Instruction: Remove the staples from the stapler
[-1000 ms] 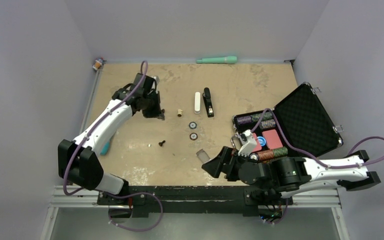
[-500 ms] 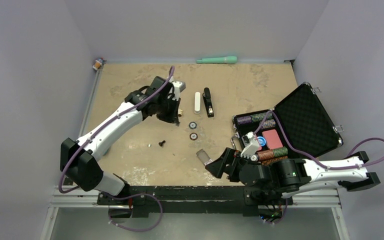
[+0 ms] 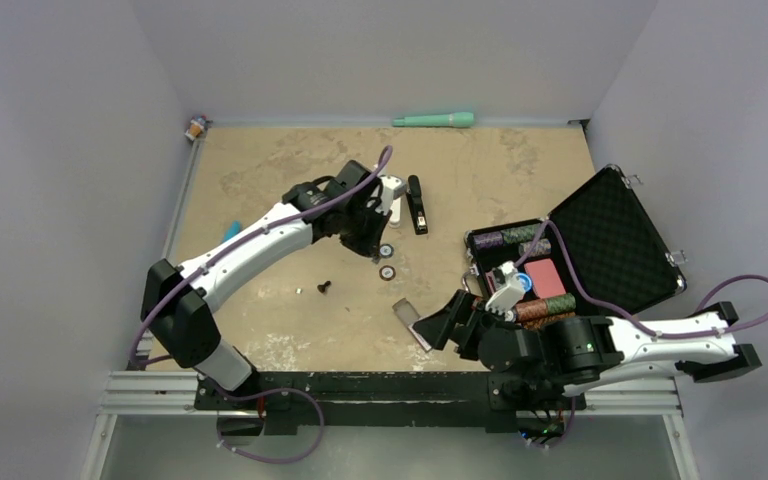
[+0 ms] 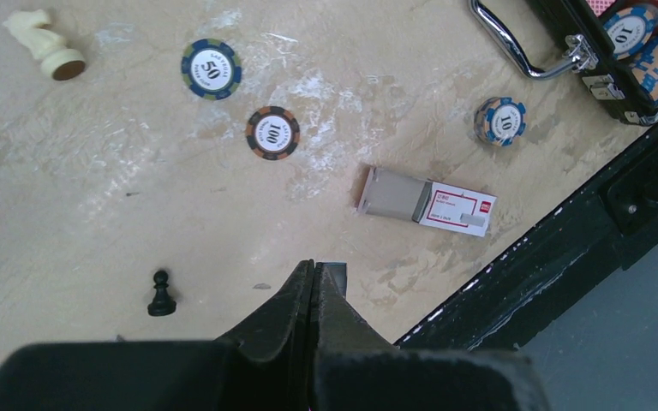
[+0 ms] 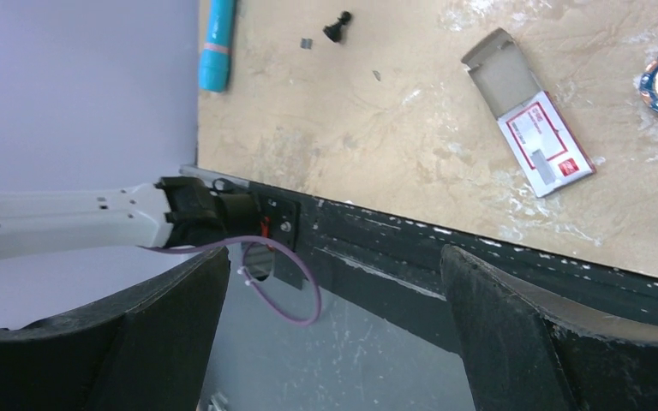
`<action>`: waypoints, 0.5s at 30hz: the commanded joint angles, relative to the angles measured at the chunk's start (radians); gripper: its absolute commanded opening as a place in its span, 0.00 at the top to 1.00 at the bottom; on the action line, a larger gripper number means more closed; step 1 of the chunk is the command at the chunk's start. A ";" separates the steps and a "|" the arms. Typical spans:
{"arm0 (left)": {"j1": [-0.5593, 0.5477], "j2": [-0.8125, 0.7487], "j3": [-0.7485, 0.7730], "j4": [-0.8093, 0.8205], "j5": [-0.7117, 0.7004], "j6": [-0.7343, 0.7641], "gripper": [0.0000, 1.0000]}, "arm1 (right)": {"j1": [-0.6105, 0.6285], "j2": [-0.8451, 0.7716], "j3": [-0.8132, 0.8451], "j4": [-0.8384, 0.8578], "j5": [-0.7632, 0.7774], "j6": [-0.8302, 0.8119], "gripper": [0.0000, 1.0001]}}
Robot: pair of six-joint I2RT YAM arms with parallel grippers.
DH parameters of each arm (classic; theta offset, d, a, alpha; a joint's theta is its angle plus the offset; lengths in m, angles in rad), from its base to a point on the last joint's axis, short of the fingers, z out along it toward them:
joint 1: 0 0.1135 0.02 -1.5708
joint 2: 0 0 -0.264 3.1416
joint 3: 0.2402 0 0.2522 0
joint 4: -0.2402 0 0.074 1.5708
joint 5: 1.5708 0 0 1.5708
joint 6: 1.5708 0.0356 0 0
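Note:
The slim black stapler [image 3: 417, 205] lies on the tan table at the back centre, closed, and shows only in the top view. My left gripper [image 3: 373, 238] hovers just left of it, next to a white oblong object [image 3: 396, 192]. In the left wrist view the left gripper [image 4: 317, 267] has its jaws pressed together with a small grey metal piece held at their tips. My right gripper [image 3: 438, 328] is open and empty at the near edge; in the right wrist view the right gripper [image 5: 332, 255] hangs over the table's front rail. An open staple box [image 3: 410, 315] lies just beside it.
Poker chips [image 3: 386, 250] and a black pawn [image 3: 324, 287] lie mid-table. An open black case [image 3: 600, 240] holding chips stands at the right. A blue pen [image 3: 230, 230] lies left, a green tube [image 3: 435, 120] at the back wall. The staple box [image 4: 424, 201] shows near the front rail.
My left arm has swung right from the table's left-middle to beside the stapler. My right gripper has shifted slightly right near the staple box.

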 commanded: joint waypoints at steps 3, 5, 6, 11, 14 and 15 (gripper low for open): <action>-0.062 0.081 0.079 0.002 0.011 -0.012 1.00 | 0.001 0.004 0.147 -0.019 0.117 -0.031 0.03; -0.078 0.104 0.086 0.009 0.016 -0.022 1.00 | 0.001 0.012 0.177 -0.025 0.129 -0.049 0.03; -0.084 0.110 0.082 0.017 0.021 -0.031 1.00 | 0.001 0.015 0.191 -0.026 0.131 -0.056 0.02; -0.096 0.126 0.015 0.085 0.051 -0.067 1.00 | 0.001 0.024 0.227 -0.026 0.147 -0.075 0.02; -0.118 0.146 0.013 0.084 0.038 -0.069 1.00 | 0.002 0.014 0.231 -0.015 0.154 -0.084 0.02; -0.126 0.157 0.014 0.084 0.036 -0.069 1.00 | 0.003 0.009 0.228 -0.009 0.155 -0.086 0.02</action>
